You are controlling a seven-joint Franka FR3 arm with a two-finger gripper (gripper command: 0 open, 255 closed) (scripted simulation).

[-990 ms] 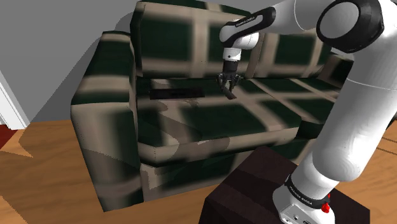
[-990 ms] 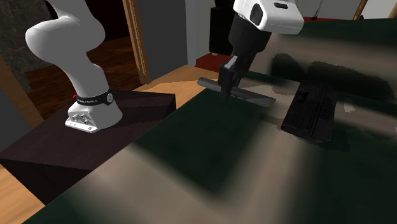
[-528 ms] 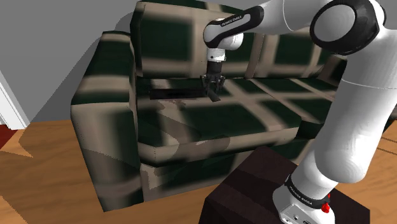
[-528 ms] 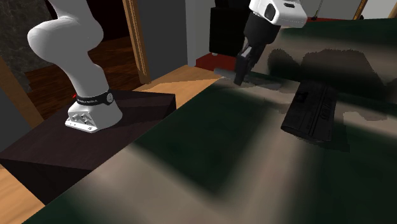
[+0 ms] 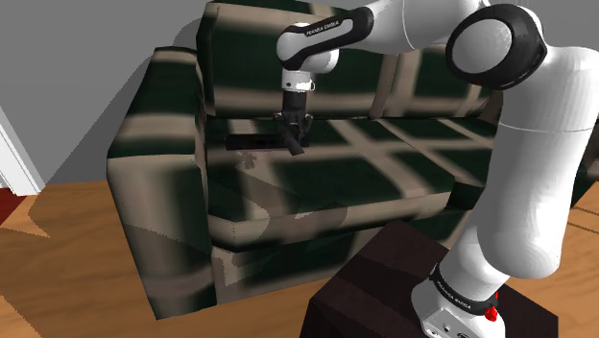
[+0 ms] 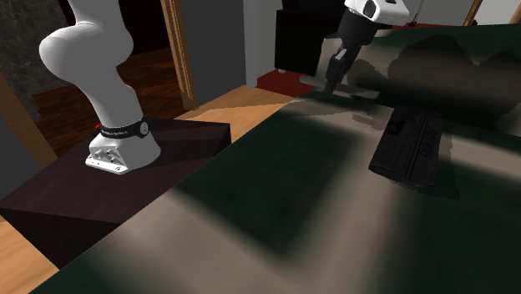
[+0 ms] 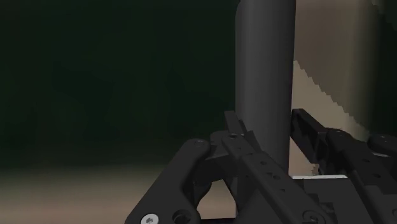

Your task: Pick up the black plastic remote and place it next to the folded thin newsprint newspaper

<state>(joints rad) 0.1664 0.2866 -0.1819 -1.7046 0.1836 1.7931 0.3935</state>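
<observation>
Stand [image 5: 403,288]: dark box at the shoulder view's lower right, on a wood floor [image 5: 77,278]. The arm [image 5: 523,173] rises from it, bends over and reaches to that view's upper left, across the sofa [image 5: 163,221].

Sofa: dark green and beige plaid, pattern blurred. The seat [image 5: 384,175] runs across the middle of the shoulder view, with the armrest [image 5: 154,134] at its left. In the second exterior view the seat lies in the foreground.

Gripper [image 7: 265,119]: points down, low over the seat, toward the armrest end. In the wrist view the fingers [image 7: 236,141] stand narrow, one on each side of the remote [image 7: 264,57], clasping it. State: closed on the remote.

Remote: drawn as a plain dark grey bar, held crosswise. In the second exterior view it sticks out on both sides of the fingertips. Whether it touches the seat: cannot tell.

Newspaper [image 6: 409,149]: flat, nearly black slab lying on the seat. In the shoulder view it lies toward that view's left of the gripper, and the remote's tip overlaps its nearer end. In the second exterior view the remote sits beyond the newspaper's far end, near it, with a strip of cushion between. Not touching.

Behind: backrest [image 5: 250,62], then a grey wall [image 5: 86,67]. White door trim [image 5: 14,158] at the shoulder view's left edge.
</observation>
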